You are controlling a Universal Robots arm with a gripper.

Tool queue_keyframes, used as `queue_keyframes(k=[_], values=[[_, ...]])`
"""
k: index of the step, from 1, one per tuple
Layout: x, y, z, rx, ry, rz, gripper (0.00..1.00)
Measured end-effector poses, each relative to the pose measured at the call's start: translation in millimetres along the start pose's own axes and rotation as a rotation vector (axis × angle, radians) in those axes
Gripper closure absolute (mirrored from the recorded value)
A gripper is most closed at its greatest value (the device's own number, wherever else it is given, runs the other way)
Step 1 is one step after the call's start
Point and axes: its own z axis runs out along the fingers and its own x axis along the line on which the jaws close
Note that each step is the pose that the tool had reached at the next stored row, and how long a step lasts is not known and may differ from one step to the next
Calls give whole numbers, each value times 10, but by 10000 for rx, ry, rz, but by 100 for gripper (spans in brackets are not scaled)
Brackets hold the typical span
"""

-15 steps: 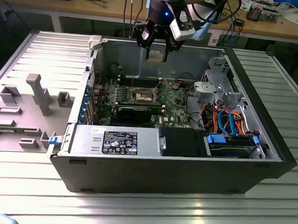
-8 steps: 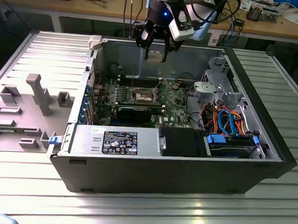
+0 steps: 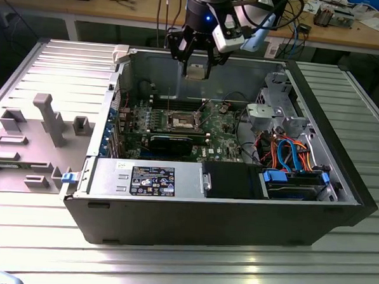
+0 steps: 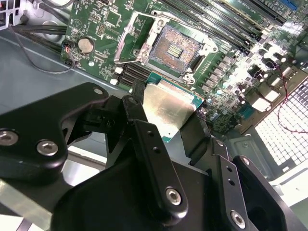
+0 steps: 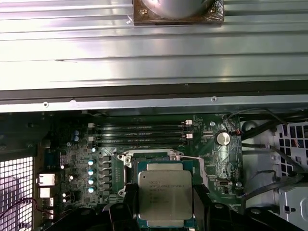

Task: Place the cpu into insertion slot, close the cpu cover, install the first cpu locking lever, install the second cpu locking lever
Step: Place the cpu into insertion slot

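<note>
**Chip held in the air above the open socket**

A ribbed metal bench [image 3: 50, 252] carries an open computer case [image 3: 224, 214], with a cluttered wooden worktop [image 3: 354, 33] behind it. A grey plastic fixture [image 3: 47, 118] lies toward the bench's edge on the exterior view's left.

From my seat, the claw [image 3: 197, 66] hangs just inside the near wall of the case. It is drawn in to the width of the chip [image 3: 196, 72] and pinches it by two opposite edges. In the second wrist view, the black fingers [image 4: 138, 113] press against the sides of the chip's silvery top. One of its corners is lost behind a finger, so I cannot check the grip there.

The chip is clear of the board, not touching anything below. The socket [image 4: 175, 49] sits near the middle of the green board [image 3: 225, 125], its dark centre bare. The cover [image 4: 129, 34] stands swung up at one side of it. A thin bright wire [image 4: 129, 61] runs by the socket's edge, and I cannot tell whether it is a locking lever.

In the first wrist view, the chip blocks most of the socket, leaving only its far rim showing. The long memory slots [image 5: 139, 132] lie just beyond, and the fingers are cut off at the picture's edge.
</note>
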Motion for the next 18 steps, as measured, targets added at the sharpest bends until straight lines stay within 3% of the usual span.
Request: queue_keyframes(k=[6,18], values=[[48,-20,7,-1,0,0,45],[70,-32,41,0,0,0,45]])
